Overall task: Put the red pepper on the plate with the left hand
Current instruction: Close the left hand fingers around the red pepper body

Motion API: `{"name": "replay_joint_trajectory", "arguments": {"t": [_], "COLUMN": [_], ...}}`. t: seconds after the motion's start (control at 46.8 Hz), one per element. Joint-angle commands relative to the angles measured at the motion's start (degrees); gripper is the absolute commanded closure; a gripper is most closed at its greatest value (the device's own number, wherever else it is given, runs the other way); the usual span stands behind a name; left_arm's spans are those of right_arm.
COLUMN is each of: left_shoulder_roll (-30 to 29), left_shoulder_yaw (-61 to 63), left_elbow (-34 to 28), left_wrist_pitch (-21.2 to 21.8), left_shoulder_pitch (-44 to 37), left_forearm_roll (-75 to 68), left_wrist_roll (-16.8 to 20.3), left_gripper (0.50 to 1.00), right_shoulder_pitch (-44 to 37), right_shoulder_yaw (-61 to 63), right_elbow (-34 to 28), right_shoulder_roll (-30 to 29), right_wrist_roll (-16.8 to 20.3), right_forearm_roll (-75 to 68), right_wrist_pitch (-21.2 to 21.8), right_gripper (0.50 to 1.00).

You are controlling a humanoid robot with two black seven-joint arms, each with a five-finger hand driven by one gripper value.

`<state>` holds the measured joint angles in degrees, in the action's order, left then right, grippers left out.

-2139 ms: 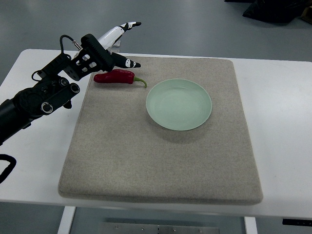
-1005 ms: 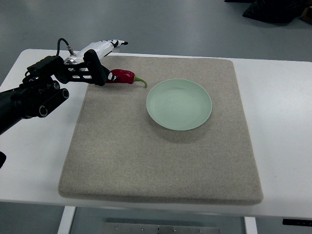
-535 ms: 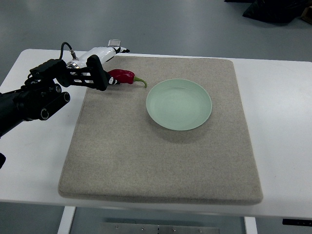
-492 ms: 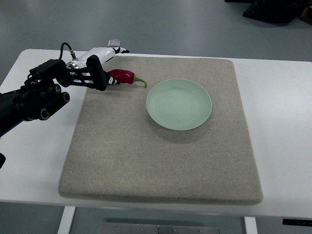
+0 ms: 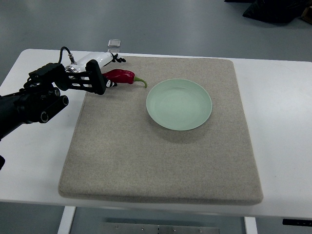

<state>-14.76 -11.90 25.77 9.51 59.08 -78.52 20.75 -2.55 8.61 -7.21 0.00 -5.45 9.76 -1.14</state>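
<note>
The left hand [image 5: 100, 73] sits at the far-left edge of the grey felt mat [image 5: 161, 161], its black arm coming in from the picture's left across the white table [image 5: 282, 122]. Its fingers are still open on either side of the blunt end of the red pepper [image 5: 122, 75], and that end is hidden behind the black palm frame.

The red pepper lies on the mat near its far-left corner, long axis roughly left to right. The red body points toward the hand, and the thin green stem curves out to the right and slightly nearer the camera, toward the plate.

Compared with two seconds ago, the hand has dropped from above the pepper with fingers spread to a low position, still open around the pepper's left end; the pepper itself has barely shifted.

The pale green plate [image 5: 179, 104] rests on the mat to the right of the pepper, apart from it, with bare mat between stem tip and rim.
</note>
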Motion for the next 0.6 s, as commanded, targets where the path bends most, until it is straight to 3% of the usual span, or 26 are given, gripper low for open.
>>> {"name": "replay_joint_trajectory", "arguments": {"t": [0.0, 0.385, 0.535, 0.578], "left_shoulder_roll": [0.17, 1.49, 2.1, 2.1], "left_shoulder_yaw": [0.04, -0.14, 0.04, 0.04], "left_elbow": [-0.19, -0.1, -0.19, -0.28], "left_wrist_pitch": [0.07, 0.24, 0.15, 0.15], "left_shoulder_pitch": [0.07, 0.16, 0.16, 0.07], "left_forearm_roll": [0.12, 0.83, 0.83, 0.83], "left_wrist_roll": [-0.01, -0.01, -0.01, -0.01], "left_gripper": [0.712, 0.714, 0.724, 0.75], "right_shoulder_pitch": [0.0, -0.08, -0.08, 0.0], "right_shoulder_yaw": [0.0, 0.0, 0.0, 0.0], "right_elbow": [0.0, 0.0, 0.0, 0.0], "right_shoulder_roll": [0.0, 0.0, 0.0, 0.0], "right_wrist_roll": [0.0, 0.0, 0.0, 0.0], "right_forearm_roll": [0.0, 0.0, 0.0, 0.0], "right_wrist_pitch": [0.0, 0.0, 0.0, 0.0], "right_gripper": [0.568, 0.568, 0.568, 0.568]}}
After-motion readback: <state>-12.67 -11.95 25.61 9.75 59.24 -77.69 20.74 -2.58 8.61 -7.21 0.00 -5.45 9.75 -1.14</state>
